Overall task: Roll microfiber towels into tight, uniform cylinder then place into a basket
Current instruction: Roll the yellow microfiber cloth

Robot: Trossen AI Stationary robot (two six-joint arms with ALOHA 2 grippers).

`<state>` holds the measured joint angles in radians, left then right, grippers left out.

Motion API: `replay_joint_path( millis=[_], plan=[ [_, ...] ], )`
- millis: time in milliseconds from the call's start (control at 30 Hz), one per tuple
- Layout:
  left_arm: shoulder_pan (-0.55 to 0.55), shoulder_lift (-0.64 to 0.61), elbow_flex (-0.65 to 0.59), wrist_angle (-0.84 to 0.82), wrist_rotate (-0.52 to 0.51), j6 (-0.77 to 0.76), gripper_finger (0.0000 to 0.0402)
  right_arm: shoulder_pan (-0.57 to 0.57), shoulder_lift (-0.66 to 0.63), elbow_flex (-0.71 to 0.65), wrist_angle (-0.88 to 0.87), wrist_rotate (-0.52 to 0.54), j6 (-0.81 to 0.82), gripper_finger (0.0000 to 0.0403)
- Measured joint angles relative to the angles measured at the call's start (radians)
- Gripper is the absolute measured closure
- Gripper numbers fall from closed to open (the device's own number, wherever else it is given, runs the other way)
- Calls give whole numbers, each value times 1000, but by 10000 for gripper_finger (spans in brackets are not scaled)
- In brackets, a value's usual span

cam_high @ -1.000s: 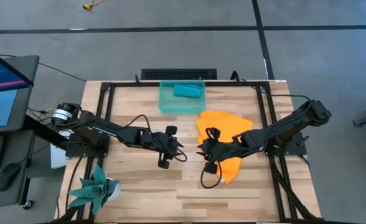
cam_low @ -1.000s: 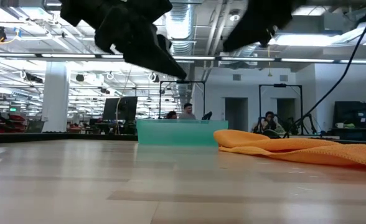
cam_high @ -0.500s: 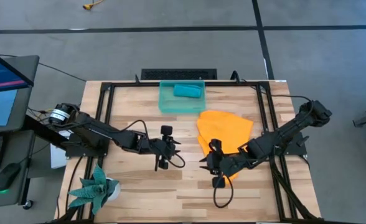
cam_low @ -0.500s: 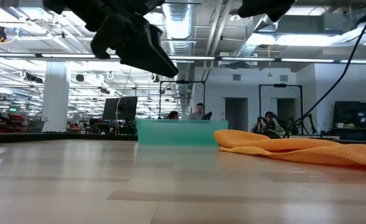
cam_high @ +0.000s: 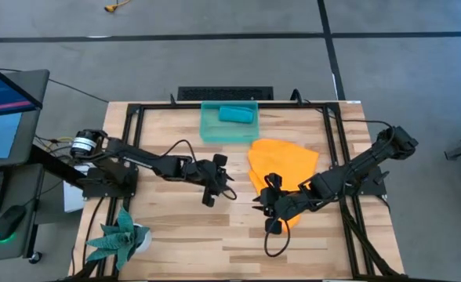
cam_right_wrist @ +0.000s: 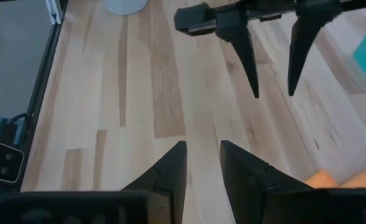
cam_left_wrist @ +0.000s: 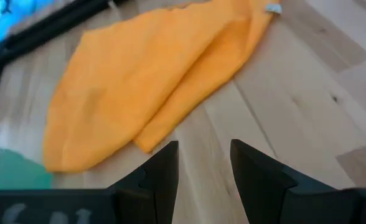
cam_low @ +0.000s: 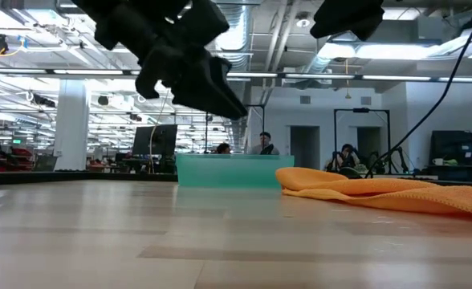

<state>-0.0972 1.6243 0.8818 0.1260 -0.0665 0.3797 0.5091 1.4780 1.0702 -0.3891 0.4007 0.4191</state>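
orange towel [cam_high: 281, 166] loosely folded on table; teal towel [cam_high: 236, 114] rolled inside basket [cam_high: 208, 126]

Two microfiber towels show: one orange towel [cam_high: 281, 166] spread right of centre in the high view, and one teal towel [cam_high: 235, 114] rolled, inside the single basket [cam_high: 208, 130] at upper centre. Two arms reach in, each with one gripper: the left gripper [cam_high: 224, 189] and the right gripper [cam_high: 258, 205]. One potted plant [cam_high: 119, 235] stands at lower left. One table [cam_high: 176, 243] carries it all.

green spiky plant [cam_high: 121, 235] at the table's [cam_high: 183, 251] corner, perhaps potted; monitor [cam_high: 3, 94] beside it
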Motion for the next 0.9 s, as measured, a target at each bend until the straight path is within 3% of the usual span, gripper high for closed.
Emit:
replay_joint_path(
  millis=[300, 900],
  plan=[
    [26, 16, 0, -5, 8, -59, 265, -9, 0, 0, -5, 0, -7, 285],
    [93, 170, -2, 37, 11, 53, 265, -14, 0, 0, -37, 0, -8, 285]
  ],
)
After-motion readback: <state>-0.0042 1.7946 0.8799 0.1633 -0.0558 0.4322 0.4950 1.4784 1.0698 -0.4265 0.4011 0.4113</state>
